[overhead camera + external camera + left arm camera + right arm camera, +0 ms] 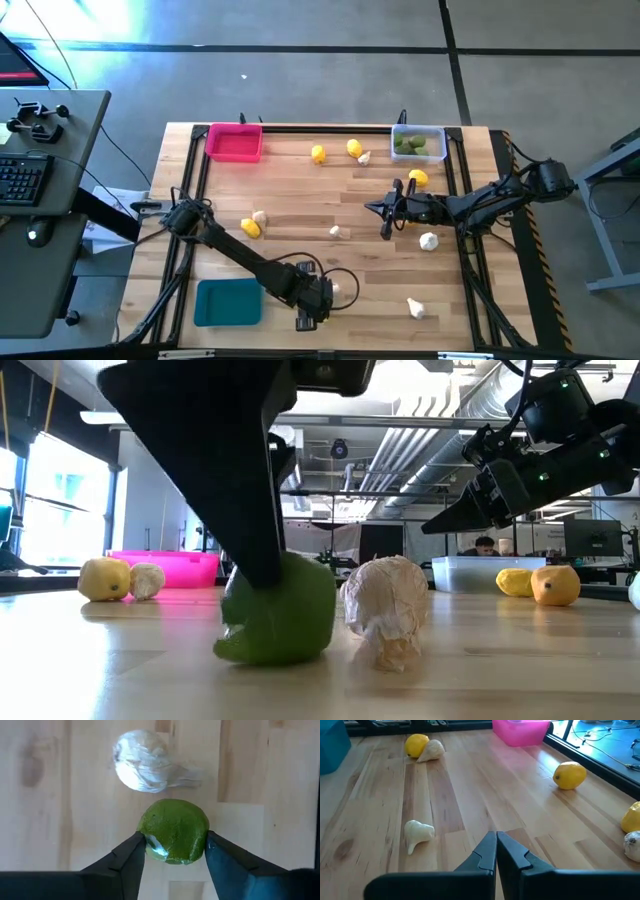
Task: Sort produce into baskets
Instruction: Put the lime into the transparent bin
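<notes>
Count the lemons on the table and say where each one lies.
4. Two lemons lie between the pink basket and the clear basket. One is near the clear basket, and one is beside a garlic bulb. The arms may hide more.

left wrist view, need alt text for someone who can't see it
The left tool reaches for a green lime between its two dark fingers on the pale wooden table. A white garlic bulb lies just beyond the lime.

Overhead camera spans the whole tabletop [300, 200]; low camera sits level at its near edge; both share the lime [278, 608].
</notes>
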Action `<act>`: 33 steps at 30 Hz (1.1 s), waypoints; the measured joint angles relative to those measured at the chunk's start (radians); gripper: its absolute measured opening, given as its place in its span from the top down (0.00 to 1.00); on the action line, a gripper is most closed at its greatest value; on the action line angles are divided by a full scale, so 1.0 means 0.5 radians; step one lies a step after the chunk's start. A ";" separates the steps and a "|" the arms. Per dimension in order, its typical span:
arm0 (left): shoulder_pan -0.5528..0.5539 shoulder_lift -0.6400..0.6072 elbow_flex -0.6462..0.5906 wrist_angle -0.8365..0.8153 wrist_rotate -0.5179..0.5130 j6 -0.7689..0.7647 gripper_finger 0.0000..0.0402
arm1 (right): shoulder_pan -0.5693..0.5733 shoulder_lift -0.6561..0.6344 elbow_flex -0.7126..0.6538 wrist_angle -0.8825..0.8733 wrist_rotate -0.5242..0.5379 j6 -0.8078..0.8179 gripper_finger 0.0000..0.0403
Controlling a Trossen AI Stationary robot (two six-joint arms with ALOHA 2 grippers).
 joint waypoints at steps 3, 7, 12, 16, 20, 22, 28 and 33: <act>0.023 -0.048 -0.001 -0.011 -0.043 0.058 0.58 | 0.000 0.001 0.000 0.001 -0.002 -0.030 1.00; 0.087 -0.108 -0.001 -0.011 -0.063 0.191 0.60 | 0.000 0.000 0.003 0.003 -0.030 -0.083 1.00; 0.226 -0.176 -0.001 -0.020 -0.048 0.390 0.61 | 0.000 0.000 0.003 0.034 -0.051 -0.137 1.00; 0.373 -0.235 -0.001 -0.018 0.030 0.561 0.63 | 0.000 0.000 0.004 0.095 -0.030 -0.203 1.00; 0.517 -0.261 -0.001 0.013 0.141 0.677 0.66 | 0.000 -0.001 0.004 0.134 0.056 -0.225 1.00; 0.573 -0.258 -0.003 0.014 0.192 0.722 0.68 | -0.001 -0.001 0.004 0.132 0.069 -0.225 1.00; 0.641 -0.254 -0.066 0.029 0.358 0.803 0.72 | 0.000 -0.001 0.004 0.086 0.063 -0.221 0.99; 0.622 -0.258 -0.064 -0.038 0.358 0.904 0.70 | 0.000 -0.001 0.004 0.031 0.062 -0.217 0.94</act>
